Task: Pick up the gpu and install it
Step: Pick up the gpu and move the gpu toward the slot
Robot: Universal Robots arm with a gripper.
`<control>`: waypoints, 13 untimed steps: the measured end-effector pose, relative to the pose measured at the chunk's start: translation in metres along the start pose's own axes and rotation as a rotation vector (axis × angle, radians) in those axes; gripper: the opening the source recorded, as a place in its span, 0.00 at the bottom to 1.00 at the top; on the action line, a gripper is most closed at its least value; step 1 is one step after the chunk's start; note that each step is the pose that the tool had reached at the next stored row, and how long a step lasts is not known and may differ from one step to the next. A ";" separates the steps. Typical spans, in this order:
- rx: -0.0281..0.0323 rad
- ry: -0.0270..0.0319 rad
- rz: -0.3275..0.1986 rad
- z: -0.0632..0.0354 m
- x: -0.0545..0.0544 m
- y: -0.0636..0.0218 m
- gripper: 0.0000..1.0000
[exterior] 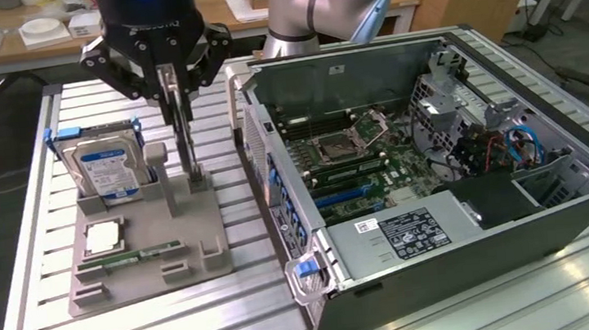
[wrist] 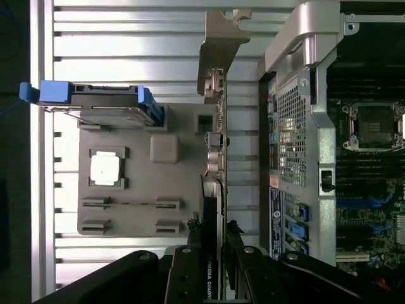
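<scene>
Lettering reading NVIDIA runs along the gpu point(wrist: 215, 158), gripped edge-on by the end effector point(wrist: 214, 228).

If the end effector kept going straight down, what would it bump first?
Probably the gray holder tray: the end effector grips the gpu upright, and the card's lower end sits right at the tray. Depth is unclear.

- Bright light comes from above.
- The metal table point(exterior: 569, 276) shines white in long streaks — strong glare in both views.
- The computer case point(exterior: 473, 195) is dim inside.
- The gripper point(wrist: 214, 228) looks almost black against the bright table.
</scene>
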State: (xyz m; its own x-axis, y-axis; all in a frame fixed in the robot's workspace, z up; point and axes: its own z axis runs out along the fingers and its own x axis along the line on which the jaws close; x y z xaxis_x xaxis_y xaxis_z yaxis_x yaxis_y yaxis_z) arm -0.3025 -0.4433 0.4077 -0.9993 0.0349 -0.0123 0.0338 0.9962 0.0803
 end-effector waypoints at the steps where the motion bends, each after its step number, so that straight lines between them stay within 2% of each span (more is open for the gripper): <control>1: 0.0000 0.0002 -0.003 -0.0008 0.000 0.0001 0.26; 4: -0.0001 0.0005 -0.005 -0.0023 -0.001 0.0002 0.26; 13: -0.0003 0.0016 -0.005 -0.0023 -0.016 0.0007 0.26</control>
State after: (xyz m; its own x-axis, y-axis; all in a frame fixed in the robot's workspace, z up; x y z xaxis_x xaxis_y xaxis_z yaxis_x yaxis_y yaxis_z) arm -0.2866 -0.4433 0.4102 -0.9995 0.0298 -0.0111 0.0288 0.9963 0.0806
